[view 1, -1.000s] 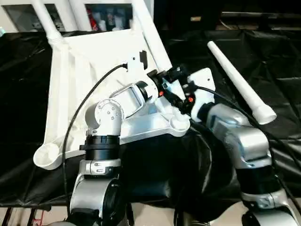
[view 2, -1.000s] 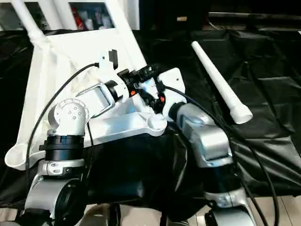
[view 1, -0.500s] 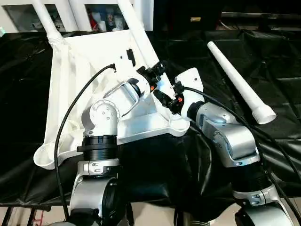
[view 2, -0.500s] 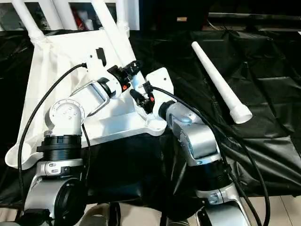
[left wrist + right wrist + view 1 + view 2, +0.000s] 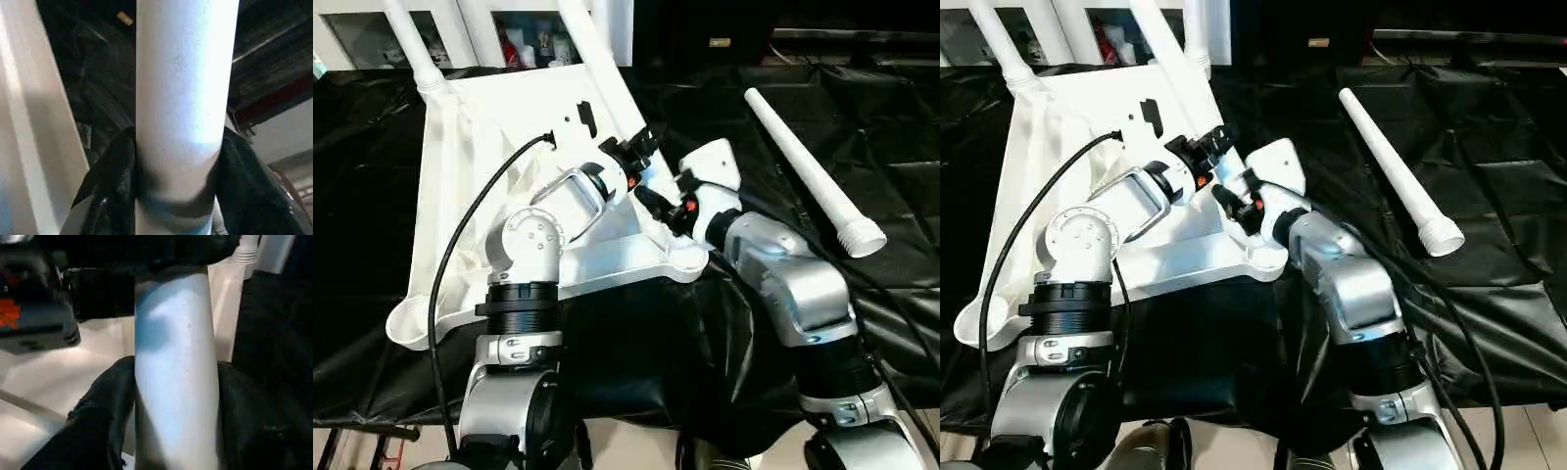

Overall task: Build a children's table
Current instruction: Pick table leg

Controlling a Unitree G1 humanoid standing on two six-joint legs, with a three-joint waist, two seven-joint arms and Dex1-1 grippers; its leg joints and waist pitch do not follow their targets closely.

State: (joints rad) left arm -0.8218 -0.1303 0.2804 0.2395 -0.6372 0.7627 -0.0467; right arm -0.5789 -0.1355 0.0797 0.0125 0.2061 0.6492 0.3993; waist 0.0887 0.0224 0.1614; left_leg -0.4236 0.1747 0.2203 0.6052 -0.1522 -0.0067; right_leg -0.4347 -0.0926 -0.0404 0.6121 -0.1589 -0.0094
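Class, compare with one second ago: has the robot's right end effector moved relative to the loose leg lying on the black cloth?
Yes. The right end effector has shifted away from the loose leg, toward the robot's left and farther over the table top.

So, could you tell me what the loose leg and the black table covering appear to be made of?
The loose leg looks like white moulded plastic: smooth, matte, with a ribbed collar at its wide end. The black covering is probably thin plastic sheeting, as it is glossy and creased.

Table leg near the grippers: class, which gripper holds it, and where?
Both: the left gripper and right gripper clamp the table leg on its lower shaft.
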